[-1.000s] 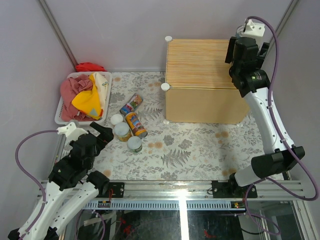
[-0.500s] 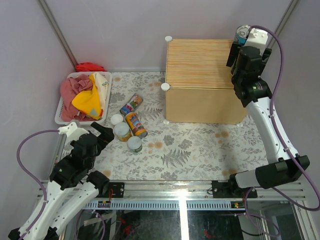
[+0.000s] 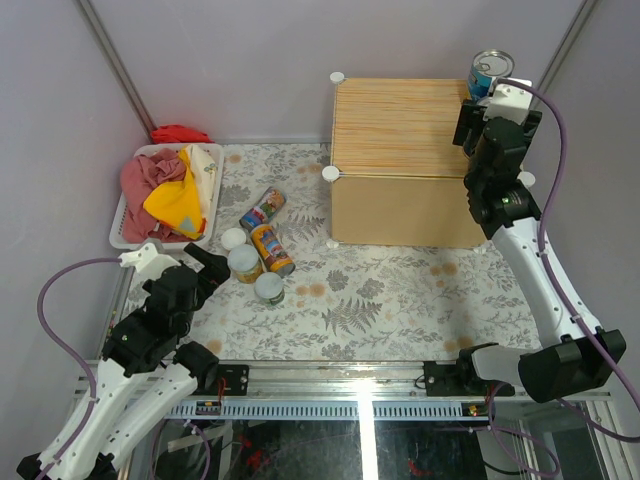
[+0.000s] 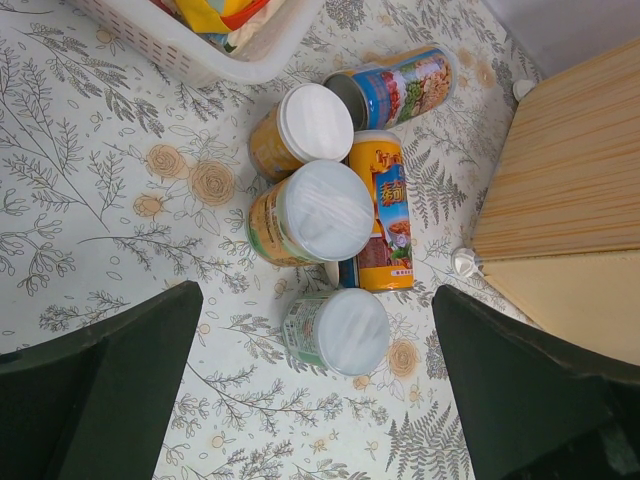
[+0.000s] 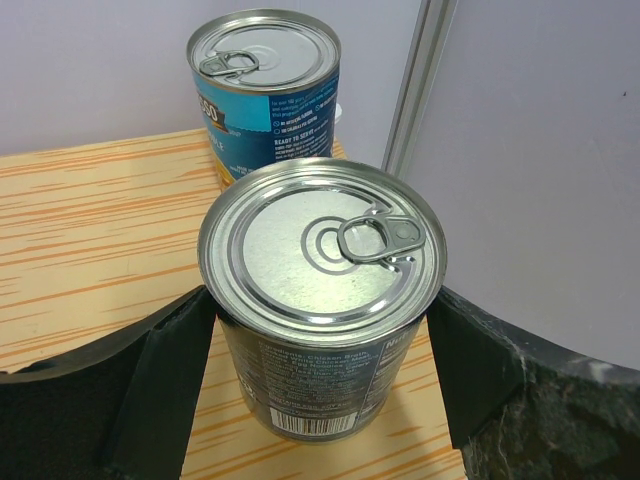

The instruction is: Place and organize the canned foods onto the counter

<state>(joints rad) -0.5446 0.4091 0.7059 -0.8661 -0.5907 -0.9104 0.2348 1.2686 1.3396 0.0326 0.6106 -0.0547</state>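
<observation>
The right claw (image 5: 320, 305) was closed around a silver-topped tin (image 5: 320, 250), with its fingers against both sides. The tin stood upright on the far right corner of the wooden counter (image 5: 90, 230), just in front of a second tin (image 5: 265, 80) with a blue label, the two close but apart. The step in hand looked like setting this tin down. The next move likely called for the fingers to part and the arm to draw straight back, without nudging either tin toward the nearby edge. The left claw (image 4: 315, 320) was spread wide and held nothing, hovering over the group on the patterned table cover (image 4: 90, 230). Two tins were on the counter and five cans waited below. Three of those stood upright: a large white-lidded jar (image 4: 310, 215), a smaller jar (image 4: 300, 130) and a short pale-lidded can (image 4: 335, 330). Two lay on their sides: a slim orange can (image 4: 385, 210) and a multicoloured can (image 4: 400, 85). One white basket (image 4: 150, 40) of cloths (image 3: 165, 190) sat beside them.
</observation>
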